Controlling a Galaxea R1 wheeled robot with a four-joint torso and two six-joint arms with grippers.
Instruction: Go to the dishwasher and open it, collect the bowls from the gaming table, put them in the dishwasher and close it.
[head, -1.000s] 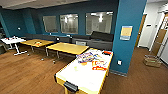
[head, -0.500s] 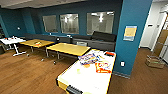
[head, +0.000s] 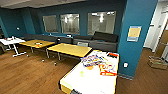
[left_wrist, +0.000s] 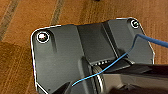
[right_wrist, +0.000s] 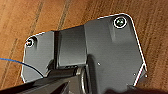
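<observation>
**Robot closes in on the gaming table**

The gaming table (head: 95, 77), white top with a yellow edge, sits low and right of centre in the head view, running away from the camera toward the teal pillar (head: 136, 35). Compared with a second ago it shows larger and slightly further right in the picture, and the whole room has shifted with it, so that is the camera travelling, not the furniture. On the white top lie colourful flat boxes (head: 91, 60) side by side with an orange-red one (head: 107, 68), and a small yellowish item (head: 81, 73) sits alone closer to the near end; what it is cannot be told. No bowl can be made out for certain on that counter.

To the left stand two yellow-topped tables (head: 70, 49), and further left a white table (head: 11, 41) on a thin stand. Behind them a dark sofa (head: 100, 41) runs along the teal wall under three windows (head: 70, 23). A cardboard box (head: 157, 62) rests on the wooden floor (head: 27, 75) to the right of the pillar, which carries a yellow notice (head: 134, 33).

In both wrist views the robot's dark plate hangs over wooden floor planks, a thin blue cable (left_wrist: 117, 60) coming in from the right in the left view and from the left in the right one. Whether either hand is open or closed cannot be told.
</observation>
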